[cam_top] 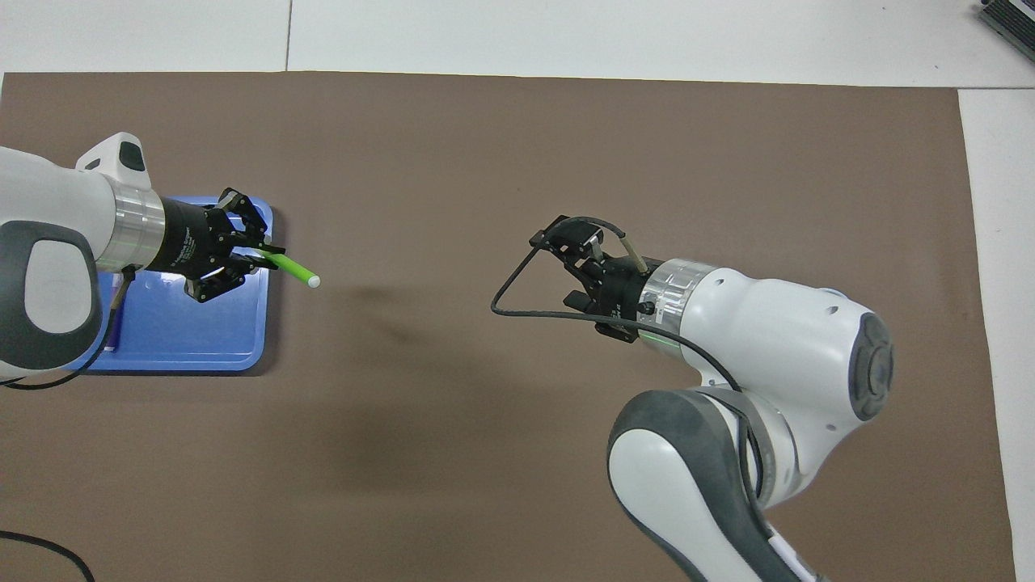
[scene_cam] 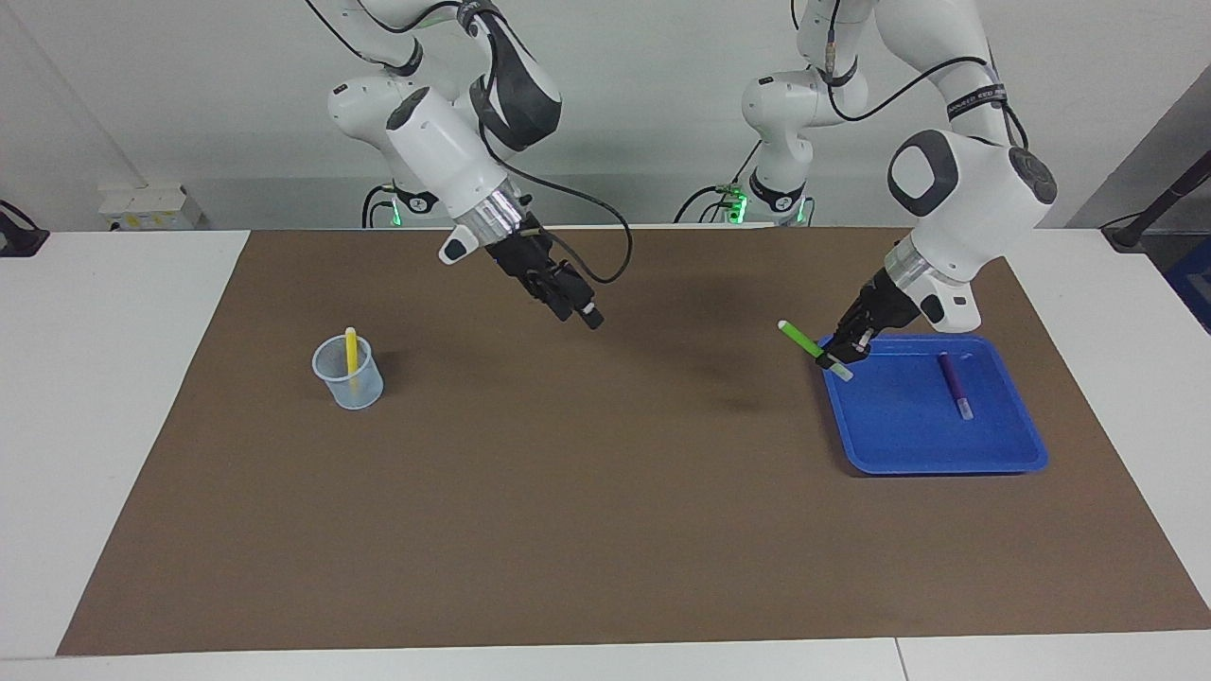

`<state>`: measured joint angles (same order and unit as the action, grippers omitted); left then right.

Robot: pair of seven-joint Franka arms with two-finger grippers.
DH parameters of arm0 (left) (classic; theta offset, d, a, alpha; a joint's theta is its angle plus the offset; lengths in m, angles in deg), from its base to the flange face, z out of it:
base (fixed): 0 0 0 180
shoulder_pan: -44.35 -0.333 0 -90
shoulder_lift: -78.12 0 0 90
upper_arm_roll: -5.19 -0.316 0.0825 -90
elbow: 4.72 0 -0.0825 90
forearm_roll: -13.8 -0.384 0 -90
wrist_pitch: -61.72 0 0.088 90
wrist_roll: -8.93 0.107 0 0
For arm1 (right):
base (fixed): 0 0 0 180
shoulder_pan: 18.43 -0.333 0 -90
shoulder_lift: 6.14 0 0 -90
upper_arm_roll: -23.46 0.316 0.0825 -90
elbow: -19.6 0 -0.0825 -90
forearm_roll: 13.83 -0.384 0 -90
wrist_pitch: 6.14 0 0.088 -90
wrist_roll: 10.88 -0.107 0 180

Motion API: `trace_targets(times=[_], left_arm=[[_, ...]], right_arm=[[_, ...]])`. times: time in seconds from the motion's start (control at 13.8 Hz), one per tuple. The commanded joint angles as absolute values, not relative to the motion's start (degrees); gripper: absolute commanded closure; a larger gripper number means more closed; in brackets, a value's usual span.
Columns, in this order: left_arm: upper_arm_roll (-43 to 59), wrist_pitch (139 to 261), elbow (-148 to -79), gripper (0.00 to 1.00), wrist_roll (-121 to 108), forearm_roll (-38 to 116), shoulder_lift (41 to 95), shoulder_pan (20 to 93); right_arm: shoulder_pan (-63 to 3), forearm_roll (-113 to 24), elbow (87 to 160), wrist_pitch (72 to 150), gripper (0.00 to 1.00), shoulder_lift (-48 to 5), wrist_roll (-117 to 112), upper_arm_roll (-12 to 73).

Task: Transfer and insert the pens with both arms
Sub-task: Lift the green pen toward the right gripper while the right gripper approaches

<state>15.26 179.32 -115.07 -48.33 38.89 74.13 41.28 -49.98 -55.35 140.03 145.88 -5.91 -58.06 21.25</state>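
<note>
My left gripper (scene_cam: 838,357) (cam_top: 257,257) is shut on the green pen (scene_cam: 800,338) (cam_top: 293,269) and holds it tilted in the air over the blue tray's edge on the side toward the table's middle. The pen's free end points toward the table's middle. The purple pen (scene_cam: 954,383) lies flat in the blue tray (scene_cam: 946,463) (cam_top: 178,356). The yellow pen (scene_cam: 351,348) stands in a clear plastic cup (scene_cam: 348,376) toward the right arm's end. My right gripper (scene_cam: 581,313) (cam_top: 568,271) hangs open and empty over the mat, between cup and tray.
A brown mat (scene_cam: 605,511) covers most of the white table. Smaller white arm bases with green lights (scene_cam: 778,203) stand at the robots' edge. In the overhead view my right arm's body covers the cup.
</note>
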Motion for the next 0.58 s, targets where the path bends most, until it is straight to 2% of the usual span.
trace_targets(times=[0.0,0.22,0.36,0.51], left_arm=[[14.5,181.2,-119.4,1.0,-56.6,43.7,78.7,42.6],[14.5,186.1,-125.9,1.0,-62.4,46.3,84.3,45.7],[14.5,186.3,-126.7,1.0,-66.8,46.8,85.6,47.4],[14.5,187.7,-127.2,1.0,-71.3,46.8,86.5,49.5]], right_arm=[[-52.0,-56.5,140.1,148.1,0.0,-6.6,-59.3,21.3],[-55.5,-57.0,138.2,150.6,0.0,-7.5,-63.9,21.4],[-57.9,-57.0,138.0,155.1,0.0,-8.2,-67.6,21.4],[-58.6,-57.0,137.1,155.3,0.0,-8.3,-67.8,21.4]])
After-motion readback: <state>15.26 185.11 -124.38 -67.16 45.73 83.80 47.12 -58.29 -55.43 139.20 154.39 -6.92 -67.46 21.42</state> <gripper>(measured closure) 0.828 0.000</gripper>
